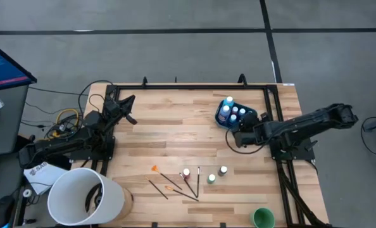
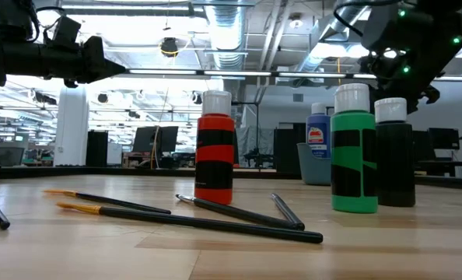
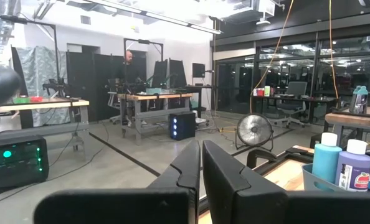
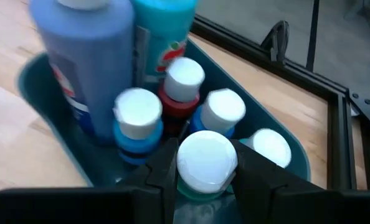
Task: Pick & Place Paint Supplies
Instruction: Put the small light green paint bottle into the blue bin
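Between the right gripper's [image 4: 200,180] two dark fingers [image 4: 163,171] sits a small white-capped bottle [image 4: 205,163]; the fingers press its cap from either side, closed on it, and its teal body shows just below the cap. It hangs over the teal tub [image 4: 45,109], low among the other bottles. Just beyond the fingertips stand a blue-bodied small bottle [image 4: 135,118], a red one [image 4: 182,87] and another blue one [image 4: 221,112], with a further white cap [image 4: 269,146] just beside the far finger. Behind them, at the tub's back wall, rise the two tall bottles, one purplish blue [image 4: 88,56] and one turquoise [image 4: 163,34].

From above, the right gripper [image 1: 244,121] reaches over the tub [image 1: 223,117] near the table's [image 1: 175,126] far edge, right of centre. Well away from those fingers, toward the near edge, stand three bottles not yet moved: a red one [image 2: 215,148], a green one [image 2: 353,152] and a dark one [image 2: 393,155]. Thin brushes [image 2: 239,214] lie scattered beside them, two with orange tips [image 2: 79,206].

The left gripper [image 3: 200,165] waits at the table's far left corner, raised off the wood, its fingers closed together on nothing. A big white bucket [image 1: 87,196] stands at the near left corner, and a small green cup [image 1: 263,218] sits by the near right edge.
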Robot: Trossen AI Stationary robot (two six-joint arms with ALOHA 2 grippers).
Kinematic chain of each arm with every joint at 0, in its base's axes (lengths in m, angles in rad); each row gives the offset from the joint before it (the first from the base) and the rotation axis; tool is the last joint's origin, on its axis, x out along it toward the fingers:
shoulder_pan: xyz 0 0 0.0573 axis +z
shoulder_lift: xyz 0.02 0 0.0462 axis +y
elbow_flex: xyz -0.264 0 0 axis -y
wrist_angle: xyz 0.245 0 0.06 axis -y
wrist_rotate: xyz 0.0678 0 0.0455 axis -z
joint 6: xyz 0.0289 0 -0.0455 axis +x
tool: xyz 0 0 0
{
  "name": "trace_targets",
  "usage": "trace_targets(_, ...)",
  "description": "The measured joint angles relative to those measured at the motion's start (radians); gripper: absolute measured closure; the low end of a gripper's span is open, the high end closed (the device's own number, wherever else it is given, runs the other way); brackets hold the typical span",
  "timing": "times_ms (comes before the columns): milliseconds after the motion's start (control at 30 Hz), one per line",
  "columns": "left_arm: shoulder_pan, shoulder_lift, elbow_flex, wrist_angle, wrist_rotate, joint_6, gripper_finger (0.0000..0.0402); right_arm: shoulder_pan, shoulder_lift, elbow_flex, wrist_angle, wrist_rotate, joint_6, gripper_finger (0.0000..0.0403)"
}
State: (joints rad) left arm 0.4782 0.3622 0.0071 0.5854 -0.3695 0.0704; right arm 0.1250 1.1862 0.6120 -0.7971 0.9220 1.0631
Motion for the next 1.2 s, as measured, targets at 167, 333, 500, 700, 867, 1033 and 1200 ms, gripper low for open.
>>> trace_targets(167,0.0,0.0,0.0,0.0,0.0,0.0,0.0394,-0.007,-0.057,-0.062,0.059,-0.013,-0.021,0.0292)
trace_targets(333,0.0,0.0,0.0,0.0,0.0,0.0,0.0394,-0.007,-0.133,-0.127,0.199,-0.038,-0.101,0.0292)
trace_targets(500,0.0,0.0,0.0,0.0,0.0,0.0,0.0394,-0.025,-0.153,-0.148,0.234,-0.038,-0.146,0.0292)
trace_targets(700,0.0,0.0,0.0,0.0,0.0,0.0,0.0394,-0.047,-0.151,-0.149,0.289,-0.038,-0.208,0.0292)
trace_targets(867,0.0,0.0,0.0,0.0,0.0,0.0,0.0394,-0.069,-0.151,-0.149,0.305,-0.038,-0.236,0.0292)
trace_targets(1033,0.0,0.0,0.0,0.0,0.0,0.0,0.0394,-0.081,-0.151,-0.149,0.312,-0.038,-0.254,0.0292)
trace_targets(1200,0.0,0.0,0.0,0.0,0.0,0.0,0.0394,-0.083,-0.151,-0.149,0.315,-0.036,-0.259,0.0292)
